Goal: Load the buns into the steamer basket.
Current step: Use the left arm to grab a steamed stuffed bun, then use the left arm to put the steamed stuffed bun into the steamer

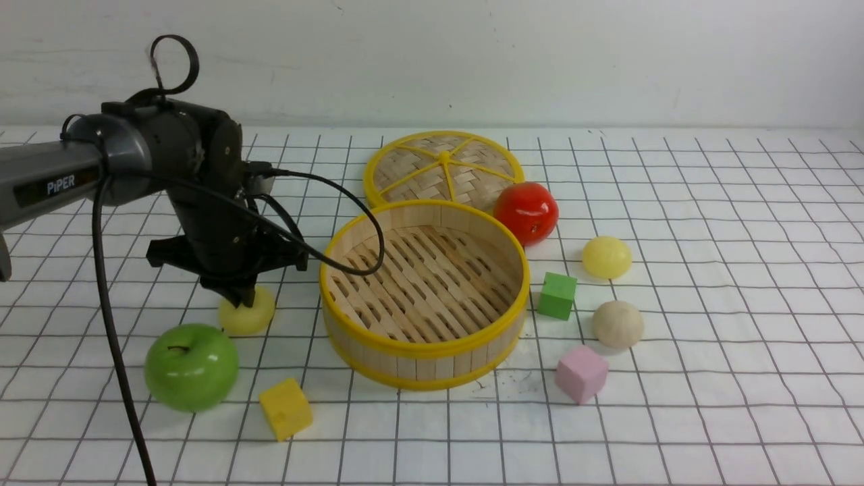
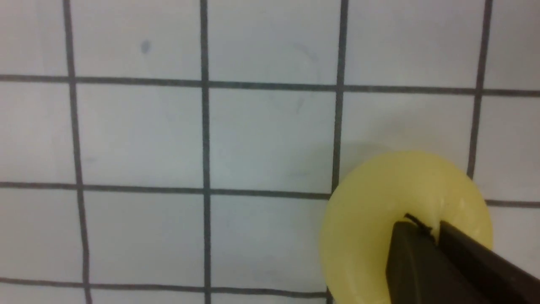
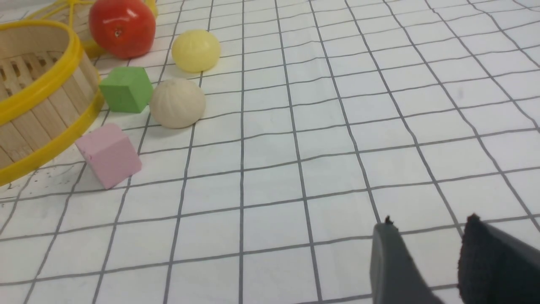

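Three buns are out on the table, none in the steamer basket. The first yellow bun (image 1: 251, 316) is a smooth pale dome lying to the left of the basket, just behind the green apple (image 1: 191, 366). In the left wrist view, the first yellow bun (image 2: 371, 219) looks dented in the middle. The left gripper (image 1: 239, 298) points straight down onto its top. Its jaws are clenched, the two dark tips almost meeting and pinching a sliver of the soft top between them, as the left gripper (image 2: 435, 227) shows from the wrist.

The second yellow bun (image 1: 607, 257) is glossier and sits to the right of the basket, near the red apple (image 1: 526, 212). The beige bun (image 1: 617, 324) is matt, with faint ribs running down its sides. It lies nearer the robot, between the green cube (image 1: 557, 295) and the pink cube (image 1: 581, 373).

The steamer basket (image 1: 422, 351) stands upright in the middle. It is a round bamboo tub with yellow rims and a bare slatted floor. Its woven lid (image 1: 443, 169) lies flat behind it, and a yellow cube (image 1: 285, 408) sits in front to the left.

The right gripper (image 3: 430, 220) hangs over bare grid cloth (image 1: 709, 405), jaws apart with nothing between them.

The left arm carries the word "PiPER" (image 1: 62, 183) in white.
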Tool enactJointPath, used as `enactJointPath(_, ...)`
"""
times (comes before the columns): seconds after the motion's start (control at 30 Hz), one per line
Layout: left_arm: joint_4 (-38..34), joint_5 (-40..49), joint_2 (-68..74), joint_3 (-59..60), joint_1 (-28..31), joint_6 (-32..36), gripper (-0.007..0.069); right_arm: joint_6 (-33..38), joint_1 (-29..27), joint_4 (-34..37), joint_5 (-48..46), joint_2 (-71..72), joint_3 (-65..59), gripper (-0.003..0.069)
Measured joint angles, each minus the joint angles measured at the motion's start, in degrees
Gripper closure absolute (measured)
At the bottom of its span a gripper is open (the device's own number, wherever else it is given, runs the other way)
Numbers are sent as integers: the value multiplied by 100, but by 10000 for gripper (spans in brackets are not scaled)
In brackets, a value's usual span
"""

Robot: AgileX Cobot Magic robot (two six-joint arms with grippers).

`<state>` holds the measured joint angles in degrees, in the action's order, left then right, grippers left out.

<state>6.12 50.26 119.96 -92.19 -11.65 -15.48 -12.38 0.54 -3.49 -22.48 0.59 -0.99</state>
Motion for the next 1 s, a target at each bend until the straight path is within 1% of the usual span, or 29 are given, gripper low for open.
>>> enactJointPath(0.13, -90, 55, -108, 0, 0, 50, 638, 0, 0, 0, 0, 0, 0, 418)
enactJointPath(0.4, -412, 37, -808, 0, 0, 146, 638, 0, 0, 0, 0, 0, 0, 418)
enactJointPath(0.43, -525, 22, -933, 0, 0, 203, 638, 0, 0, 0, 0, 0, 0, 418)
enactJointPath(0.53, -1282, -9, -1303, 0, 6, 555, 638, 0, 0, 0, 0, 0, 0, 418)
enactJointPath(0.67, -2131, -90, -1386, 0, -118, 1012, 638, 0, 0, 0, 0, 0, 0, 418)
enactJointPath(0.7, -2153, -114, -1379, 0, -132, 1047, 638, 0, 0, 0, 0, 0, 0, 418)
enactJointPath(0.87, -2338, -564, -1141, 0, -585, 1198, 638, 0, 0, 0, 0, 0, 0, 418)
enactJointPath(1.0, -2352, -837, -861, 0, -756, 1203, 636, 0, 0, 0, 0, 0, 0, 418)
